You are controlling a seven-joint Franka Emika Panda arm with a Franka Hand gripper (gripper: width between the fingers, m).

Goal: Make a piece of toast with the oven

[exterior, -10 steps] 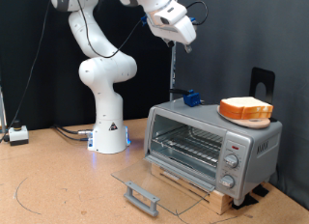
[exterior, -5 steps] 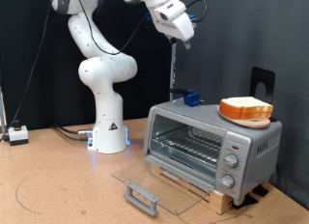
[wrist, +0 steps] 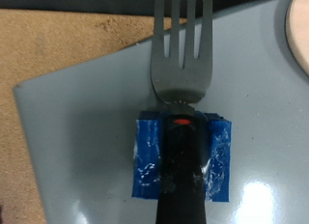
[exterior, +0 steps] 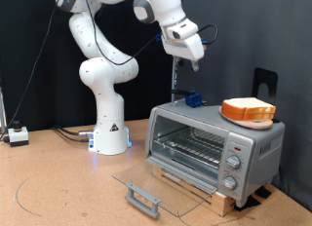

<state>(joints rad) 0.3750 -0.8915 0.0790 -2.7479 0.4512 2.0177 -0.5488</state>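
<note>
The silver oven (exterior: 255,146) stands at the exterior view's right on a wooden base. Its glass door (exterior: 161,179) lies open and flat, with the grey bar handle (exterior: 143,199) in front. The wire rack (exterior: 190,143) inside is bare. A piece of toast (exterior: 248,106) lies on a round pale tan plate (exterior: 234,115) on the oven's top. My gripper (exterior: 195,58) hangs high above the oven's back left corner. Its fingers do not show in the wrist view, which shows a fork (wrist: 182,50) with a black handle (wrist: 182,156) on a blue block over the oven's grey top (wrist: 77,127).
A blue block (exterior: 193,98) sits at the oven top's back left corner beside a thin upright rod (exterior: 175,75). The robot's white base (exterior: 109,129) stands behind the oven to the left. A small white box (exterior: 17,135) and cables lie on the table at far left.
The arm has swung the gripper down and to the exterior view's right, closer to above the oven's back corner. The oven, toast and plate have not moved.
</note>
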